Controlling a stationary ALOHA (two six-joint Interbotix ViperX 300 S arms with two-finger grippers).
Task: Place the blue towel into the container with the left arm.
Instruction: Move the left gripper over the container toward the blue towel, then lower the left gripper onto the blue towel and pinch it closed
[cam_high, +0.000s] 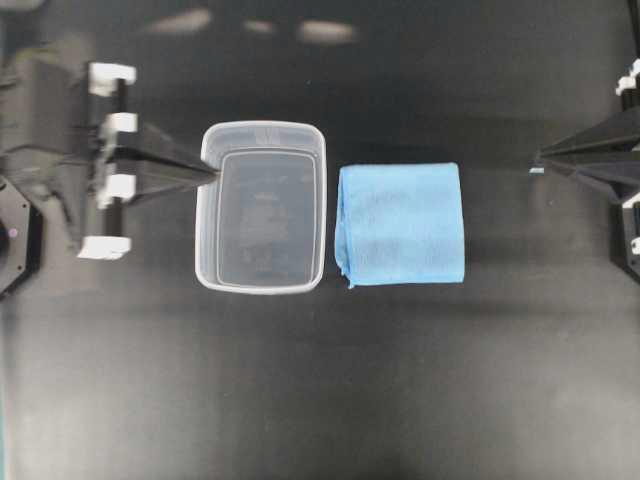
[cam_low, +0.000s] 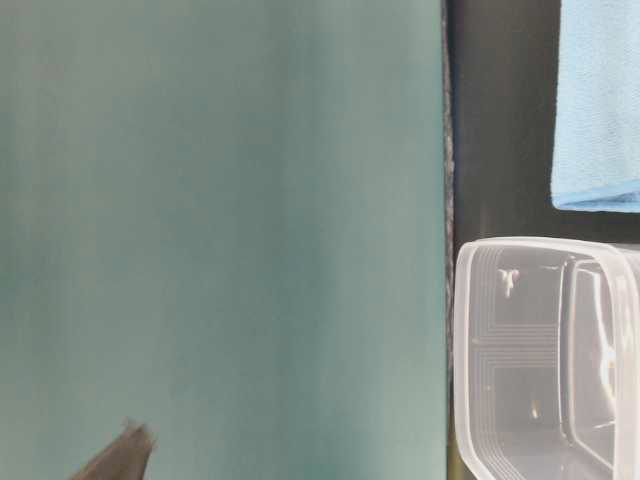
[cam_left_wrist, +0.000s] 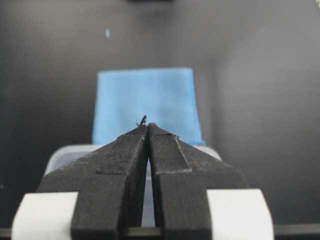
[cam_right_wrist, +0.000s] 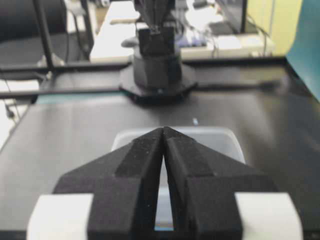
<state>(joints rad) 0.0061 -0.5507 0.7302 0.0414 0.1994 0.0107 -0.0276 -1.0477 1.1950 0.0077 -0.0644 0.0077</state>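
The blue towel (cam_high: 401, 223) lies folded on the black table (cam_high: 320, 400), just beside the clear container (cam_high: 263, 207), which we see holds nothing. Our left gripper (cam_high: 212, 175) hangs at the container's far rim, fingertips pressed together and empty; our right gripper (cam_high: 538, 160), also together, sits well apart.

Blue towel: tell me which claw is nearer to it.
Right. The right claw hangs some way off the blue towel's right edge, high above bare table. The left claw is farther, at the container's far rim.
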